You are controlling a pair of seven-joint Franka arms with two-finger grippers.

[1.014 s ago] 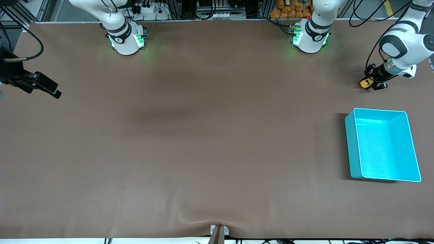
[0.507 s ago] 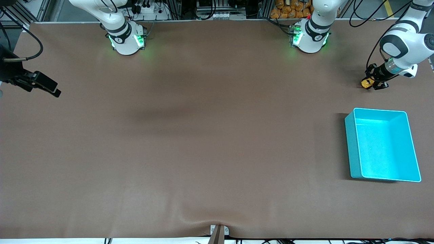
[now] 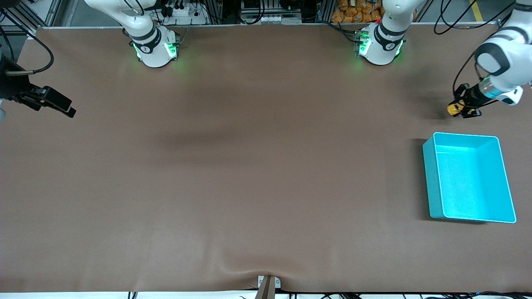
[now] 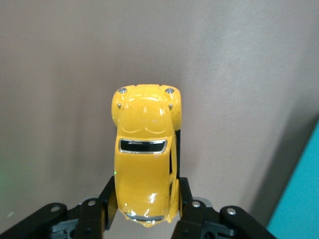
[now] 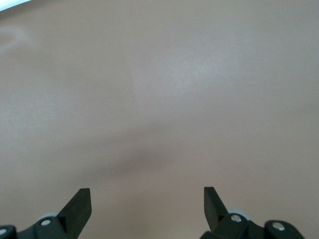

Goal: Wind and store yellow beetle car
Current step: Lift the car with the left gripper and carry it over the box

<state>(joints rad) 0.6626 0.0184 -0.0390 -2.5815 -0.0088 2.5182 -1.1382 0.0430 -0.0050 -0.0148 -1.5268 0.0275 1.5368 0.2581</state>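
Left pincer [image 3: 460, 110]: I am clamping it on the car [image 3: 454, 109], over the desk [image 3: 266, 166] near the bin [image 3: 505, 182].
Right pincer [image 3: 62, 109]: waiting, jaws apart.
Risk: only the tail is being pinched, so the car may be slipping out.

The front view looks down from high across the table [image 3: 249, 174], facing the two arm bases along the top of the frame, and takes in the whole brown surface. The left wrist view sits close, looking down past its own fingers [image 4: 107, 199] at the tabletop; its lower right corner catches the teal bin [image 4: 299, 199], which the front view shows at right [image 3: 432, 182]. The right wrist view, also close, sees bare table [image 5: 159, 99] only.
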